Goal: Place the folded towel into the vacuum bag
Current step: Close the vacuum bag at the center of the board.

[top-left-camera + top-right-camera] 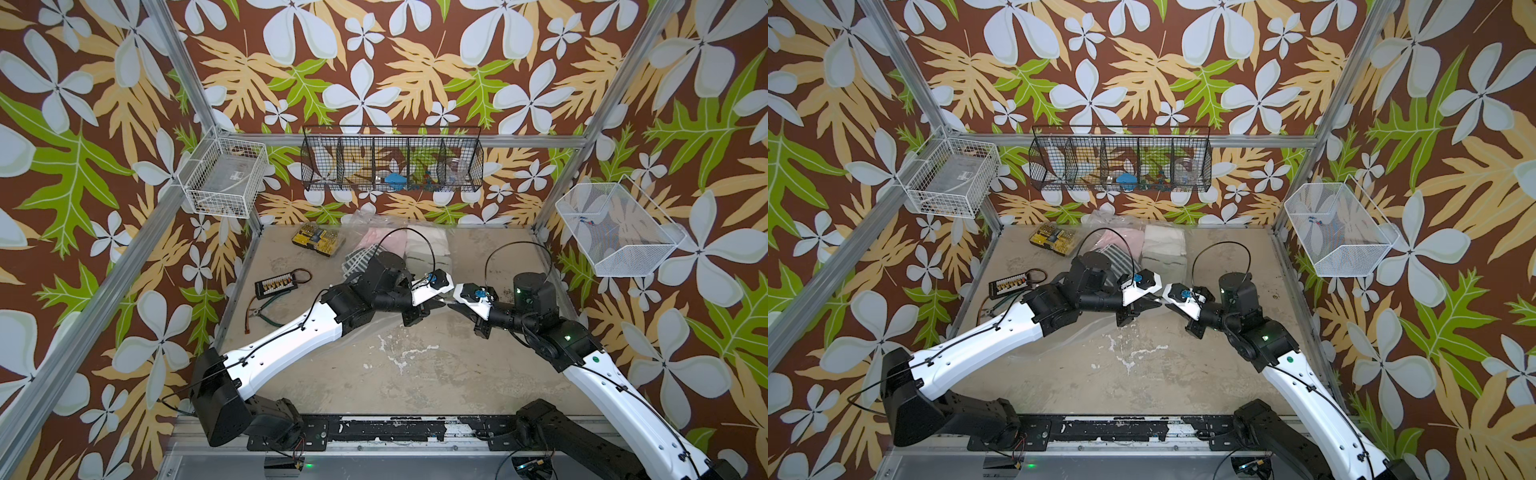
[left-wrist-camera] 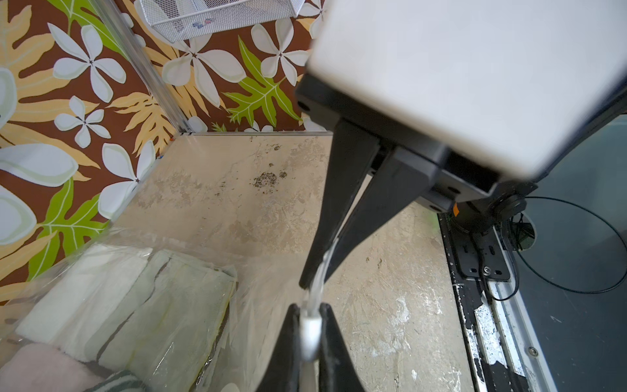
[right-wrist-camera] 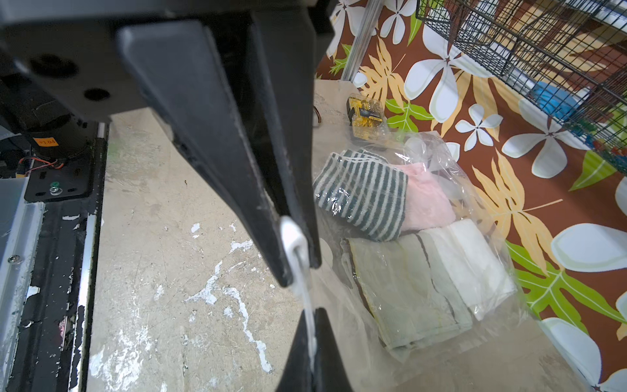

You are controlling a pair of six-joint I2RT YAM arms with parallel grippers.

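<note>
Against the back wall, the vacuum bag (image 3: 431, 152) lies on the bench (image 1: 415, 365) with folded towels (image 3: 424, 271) inside. Left hand (image 2: 309, 307) and right hand (image 3: 298, 271) sit nearly tip to tip, each clamped on its zip strip (image 3: 304, 298). Bare bench spreads nearer the arm bases. One orange sticker (image 3: 46, 142) seems to read v1.04.

In both top views, the left arm (image 1: 374, 286) covers most of the striped towel (image 1: 354, 259) and part of the vacuum bag (image 1: 363, 220). Black wire basket (image 1: 390, 162) contents: too small to identify. Left wrist view: pink towel (image 2: 37, 366) cut off at the lower left edge.
</note>
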